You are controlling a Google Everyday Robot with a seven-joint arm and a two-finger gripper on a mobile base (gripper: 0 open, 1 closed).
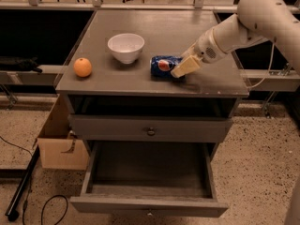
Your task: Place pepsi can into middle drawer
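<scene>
The pepsi can (163, 65) lies on its side on the grey cabinet top (154, 27), right of centre near the front edge, logo facing me. My gripper (182, 67) is at the can's right end, low on the top, its cream tip overlapping the can; the white arm reaches in from the upper right. The middle drawer (149, 206) is pulled wide open at the bottom of the cabinet. Its dark floor is bare and it has a tiny pale knob on its front.
A white bowl (125, 47) stands left of the can and an orange (82, 67) sits at the top's left front. A shallower drawer front with a dark knob (151, 131) is shut above the open drawer. A cardboard box (60, 146) and cables lie on the floor at the left.
</scene>
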